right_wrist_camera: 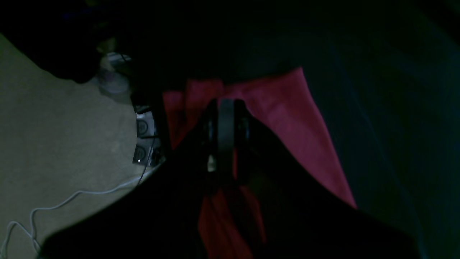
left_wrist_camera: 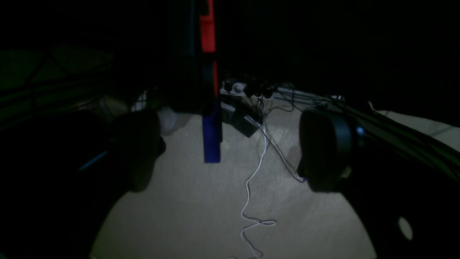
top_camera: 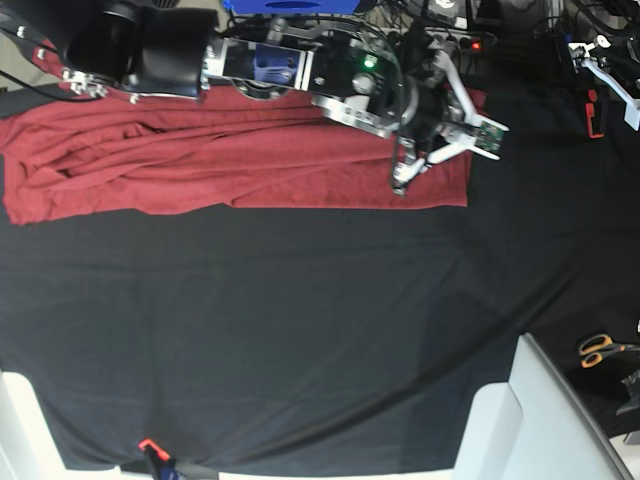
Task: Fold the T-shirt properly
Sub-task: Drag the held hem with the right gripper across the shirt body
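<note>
The T-shirt [top_camera: 200,160] is dark red and lies as a long, wrinkled folded band across the back of the black table cloth [top_camera: 300,320]. My right gripper [top_camera: 400,182] reaches in from the back and is shut and empty above the shirt's cloth near its right end. In the right wrist view the closed fingertips [right_wrist_camera: 226,106] are above the red fabric [right_wrist_camera: 287,118]. My left gripper [left_wrist_camera: 230,158] is open and empty, with its two dark fingers [left_wrist_camera: 138,151] wide apart over beige floor, away from the shirt. The left arm shows only as a white part [top_camera: 605,70] at the back right.
Orange-handled scissors [top_camera: 598,348] lie at the right edge. A pale box [top_camera: 540,420] stands at the front right. A small orange clamp [top_camera: 148,447] sits on the front edge. A red and blue bar [left_wrist_camera: 210,108] and a white cable [left_wrist_camera: 251,187] show below the left gripper.
</note>
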Tool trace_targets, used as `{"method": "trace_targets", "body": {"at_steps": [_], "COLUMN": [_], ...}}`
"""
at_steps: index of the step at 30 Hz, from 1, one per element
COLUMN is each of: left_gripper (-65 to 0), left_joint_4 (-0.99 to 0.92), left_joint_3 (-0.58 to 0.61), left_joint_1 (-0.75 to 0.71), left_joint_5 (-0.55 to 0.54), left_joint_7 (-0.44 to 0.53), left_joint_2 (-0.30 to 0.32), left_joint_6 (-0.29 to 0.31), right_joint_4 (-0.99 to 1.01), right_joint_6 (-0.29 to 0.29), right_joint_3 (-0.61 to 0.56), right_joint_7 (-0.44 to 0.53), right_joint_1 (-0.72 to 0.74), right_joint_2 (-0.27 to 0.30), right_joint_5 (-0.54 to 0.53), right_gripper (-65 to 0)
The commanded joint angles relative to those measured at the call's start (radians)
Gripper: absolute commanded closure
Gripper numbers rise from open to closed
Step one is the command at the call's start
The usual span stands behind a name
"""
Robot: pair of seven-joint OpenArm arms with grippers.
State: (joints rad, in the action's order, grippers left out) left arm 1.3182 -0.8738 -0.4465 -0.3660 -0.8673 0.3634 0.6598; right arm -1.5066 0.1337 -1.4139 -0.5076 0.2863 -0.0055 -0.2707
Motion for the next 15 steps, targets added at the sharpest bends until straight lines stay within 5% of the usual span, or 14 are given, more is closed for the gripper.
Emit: {"method": "trace_targets", "body": {"at_steps": [1,15], "left_gripper": [-58.7,-58.7], "left_joint_4": [0.016,0.010], "left_joint_3": [-0.009,-0.009], "left_joint_1": [-0.004,-0.004], "left_joint_5": [-0.003,-0.003], "left_joint_7": [0.009,0.009], "left_joint_2": [0.021,0.023], "left_joint_6": [0.005,0.005], "right_joint_4": [-0.001,0.137], "right_joint_6": [0.005,0.005], "right_joint_3": [0.006,0.003], "right_joint_7": [0.028,0.073], "right_joint_1": [0.021,0.087], "right_joint_2": [-0.024,-0.097], "right_joint_5": [0.004,0.003], "right_gripper": [0.0,0.0]}}
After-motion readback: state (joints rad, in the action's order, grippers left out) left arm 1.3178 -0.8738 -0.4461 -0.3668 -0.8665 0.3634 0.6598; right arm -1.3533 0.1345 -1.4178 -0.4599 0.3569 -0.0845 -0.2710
